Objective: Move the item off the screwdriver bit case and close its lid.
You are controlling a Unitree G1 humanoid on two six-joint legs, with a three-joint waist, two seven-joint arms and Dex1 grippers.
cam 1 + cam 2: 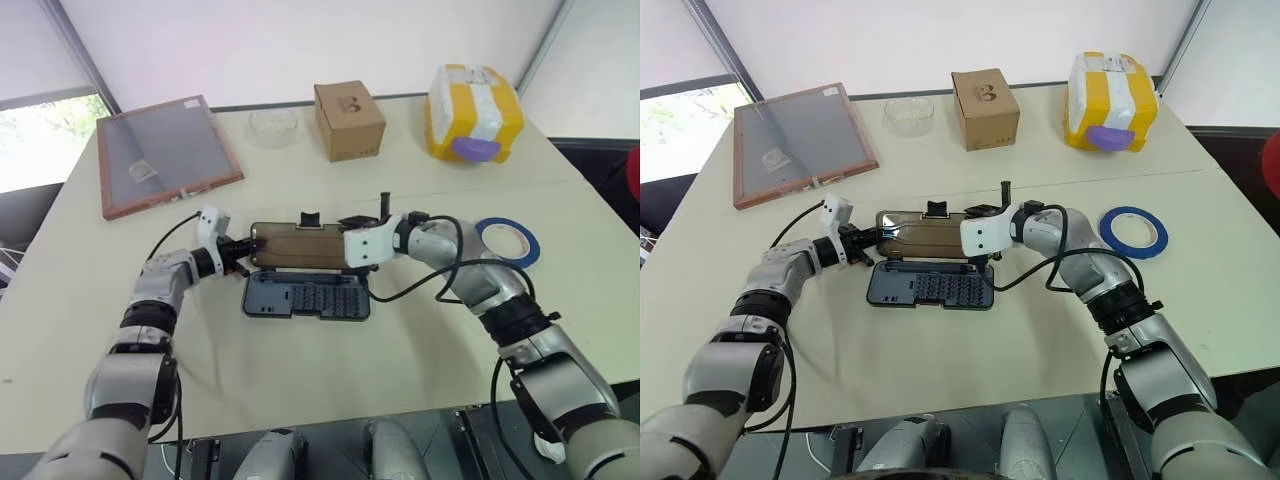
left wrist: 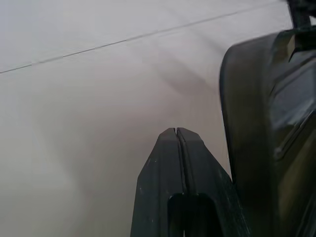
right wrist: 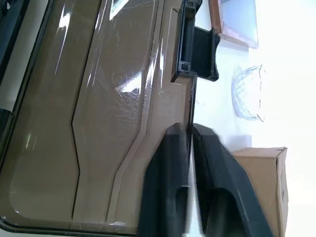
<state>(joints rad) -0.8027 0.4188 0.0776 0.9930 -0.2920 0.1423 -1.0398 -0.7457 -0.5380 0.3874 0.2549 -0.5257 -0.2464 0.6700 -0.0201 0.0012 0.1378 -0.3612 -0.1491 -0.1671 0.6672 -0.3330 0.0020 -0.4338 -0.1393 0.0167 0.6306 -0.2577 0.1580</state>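
At the middle of the table (image 1: 420, 330), you have the screwdriver bit case (image 1: 305, 297) lying open, its dark tray of bits on the side nearer the robot. Its tinted brown lid (image 1: 298, 246) is folded back on the far side, with the black latch (image 1: 312, 218) on the far rim. Your right gripper (image 3: 190, 129) sits at the right end of that far rim, pointing along it toward the latch. Its fingers are closed to a thin slit with the rim running into it, so it appears to pinch the lid. Your left gripper (image 2: 176, 132) is at the lid's left end, just beside the edge. Its fingers are pressed fully together and hold nothing; contact with the lid cannot be confirmed. A roll of blue tape (image 1: 533, 243) lies flat on the table to the right of the case. Along the far side stand a wood-framed panel (image 1: 165, 152), a clear bowl (image 1: 273, 126), a cardboard box (image 1: 349, 120) and a yellow package (image 1: 475, 110), all well apart from the case.
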